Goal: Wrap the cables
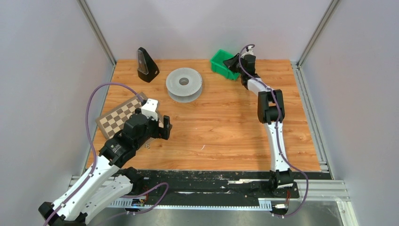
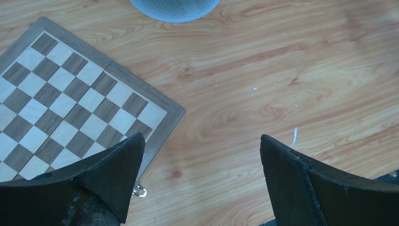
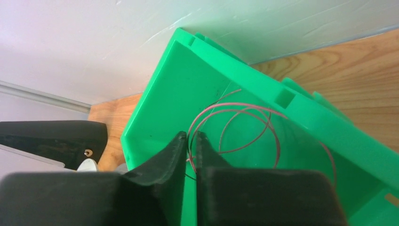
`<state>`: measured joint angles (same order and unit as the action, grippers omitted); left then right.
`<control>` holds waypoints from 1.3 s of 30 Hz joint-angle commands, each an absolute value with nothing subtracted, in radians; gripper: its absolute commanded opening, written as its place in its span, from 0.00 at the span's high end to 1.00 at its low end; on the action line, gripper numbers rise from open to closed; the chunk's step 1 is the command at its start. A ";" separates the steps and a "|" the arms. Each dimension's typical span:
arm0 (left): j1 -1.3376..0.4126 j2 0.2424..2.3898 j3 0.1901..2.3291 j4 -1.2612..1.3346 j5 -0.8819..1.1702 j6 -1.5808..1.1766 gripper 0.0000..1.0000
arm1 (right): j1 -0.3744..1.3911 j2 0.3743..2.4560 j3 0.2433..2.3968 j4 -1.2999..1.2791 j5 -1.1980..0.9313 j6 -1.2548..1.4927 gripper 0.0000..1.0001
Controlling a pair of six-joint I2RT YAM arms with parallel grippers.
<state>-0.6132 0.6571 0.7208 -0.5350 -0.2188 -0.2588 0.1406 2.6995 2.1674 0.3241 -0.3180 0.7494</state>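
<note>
Wood table (image 1: 226, 136), top view: reel (image 1: 184, 84) is lying flat far-centre, hole pointing up; wrapping looks unstarted. Left wrist: left gripper (image 2: 202, 141) is hanging wide open at chessboard (image 2: 70, 103) edge. Right wrist: right gripper (image 3: 190, 139) is pinching loosely looped wire (image 3: 240, 109) inside far-right bin (image 3: 197, 84); no single long axis.

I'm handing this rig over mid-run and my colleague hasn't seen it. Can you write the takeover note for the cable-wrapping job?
Left gripper: open, empty, above the table beside the chessboard corner.
Right gripper: inside the green bin at the far right, fingers pinched on a thin pink cable that lies there in loose loops.
Grey reel: far centre of the table, neither arm near it; whether any cable is on it cannot be told.
Done: cable gripped in the bin.
Left: lift it out, carry it to the reel, wind it on.
</note>
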 commanded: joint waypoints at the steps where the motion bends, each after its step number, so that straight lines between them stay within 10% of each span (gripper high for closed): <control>1: -0.604 0.662 0.744 -0.502 -0.228 -0.250 0.00 | 0.134 2.694 2.215 0.424 -0.335 0.771 0.98; 28: -0.584 0.733 0.805 -0.411 -0.029 -0.498 0.06 | 0.103 1.701 1.430 0.307 -0.439 0.671 1.00; 39: -0.218 0.997 0.849 -0.139 0.425 -0.846 0.14 | 0.178 1.119 0.901 0.176 -0.483 0.646 1.00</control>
